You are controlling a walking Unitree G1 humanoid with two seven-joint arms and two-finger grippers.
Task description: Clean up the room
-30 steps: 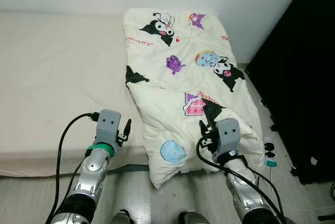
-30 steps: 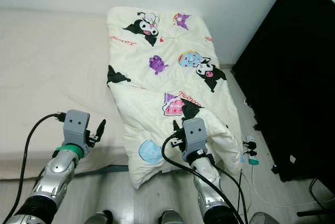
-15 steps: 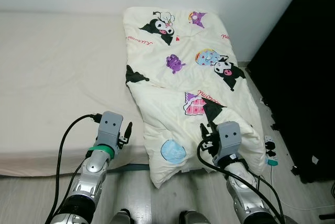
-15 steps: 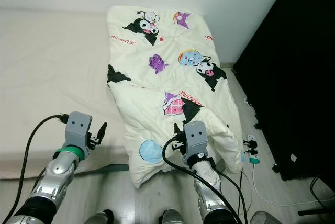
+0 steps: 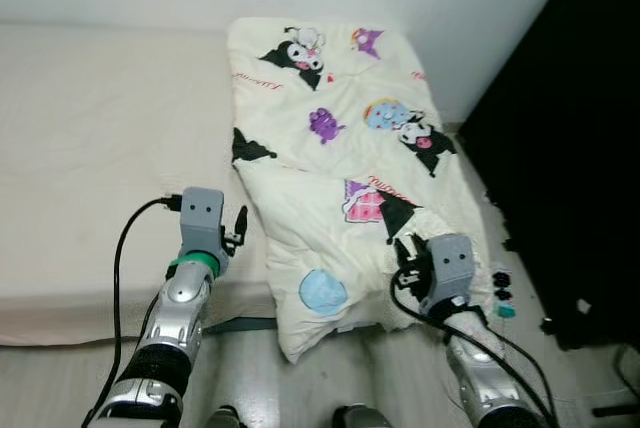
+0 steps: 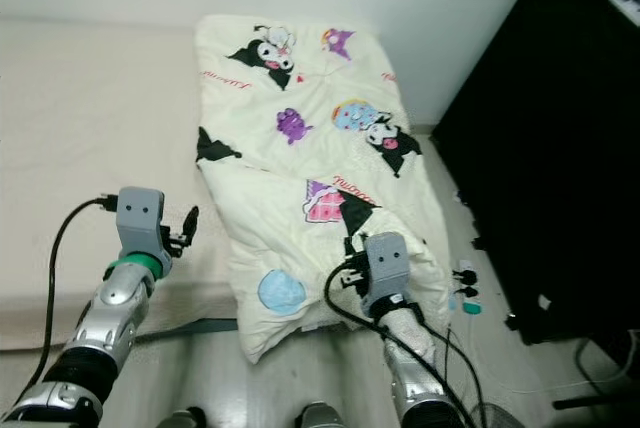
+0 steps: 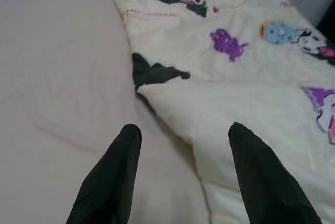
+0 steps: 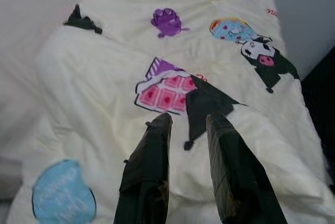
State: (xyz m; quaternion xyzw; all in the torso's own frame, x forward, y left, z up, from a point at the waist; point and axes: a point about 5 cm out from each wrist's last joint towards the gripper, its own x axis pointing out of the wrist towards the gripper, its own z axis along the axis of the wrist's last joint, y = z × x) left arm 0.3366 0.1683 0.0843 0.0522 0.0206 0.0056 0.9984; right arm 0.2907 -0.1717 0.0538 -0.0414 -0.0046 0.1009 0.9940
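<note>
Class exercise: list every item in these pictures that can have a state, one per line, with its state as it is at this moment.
Cartoon-print blanket: partly folded, near end doubled over, hanging off the bed's edge.
Bed sheet: spread out, slightly wrinkled.
Left hand: fingers open, holding nothing, above the sheet beside the blanket.
Right hand: fingers narrowly apart, holding nothing, above the blanket's folded part.
Power strip: on the floor.

Home bedroom, low mattress [image 5: 90,128], cartoon-print quilt [image 5: 340,158], wood-look floor [image 5: 50,378]
</note>
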